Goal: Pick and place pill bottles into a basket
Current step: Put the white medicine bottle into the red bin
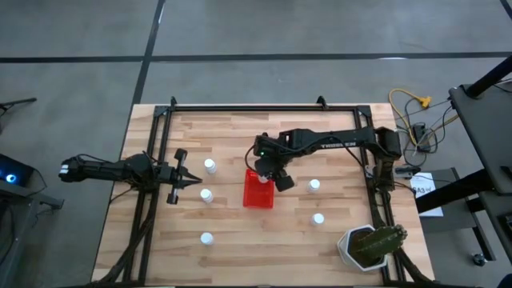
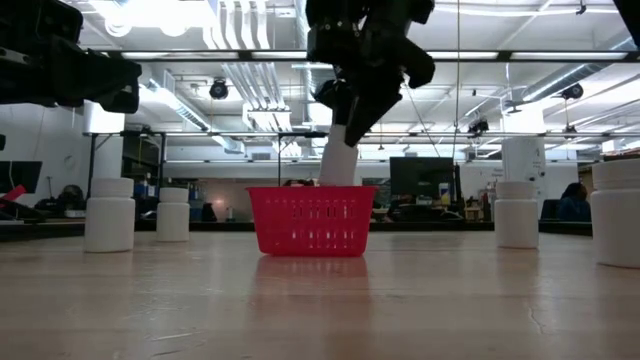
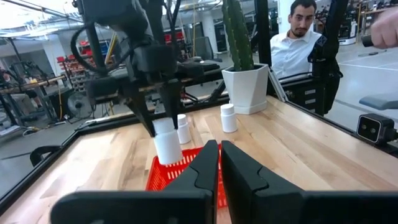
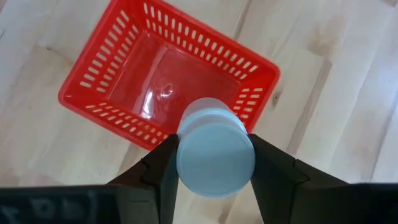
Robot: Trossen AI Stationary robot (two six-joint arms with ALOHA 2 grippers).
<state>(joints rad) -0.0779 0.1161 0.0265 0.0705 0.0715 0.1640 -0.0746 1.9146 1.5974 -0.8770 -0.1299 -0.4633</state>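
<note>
Right tool (image 4: 214,163) clamps small white cylindrical pill bottle (image 4: 216,151), tilted over red slatted plastic basket (image 4: 124,53); left tool (image 3: 220,163) clenched, idle on bench (image 1: 232,240) left.

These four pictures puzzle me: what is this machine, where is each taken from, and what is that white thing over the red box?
It is a robot with two dark arms at a wooden table. One camera looks down from above, one sits at table height, and one rides on each wrist. The right gripper holds a white pill bottle over the empty red basket. The left gripper waits to one side, fingers shut. Five more bottles stand on the table, with a potted plant at one corner. A person watches from behind.
</note>
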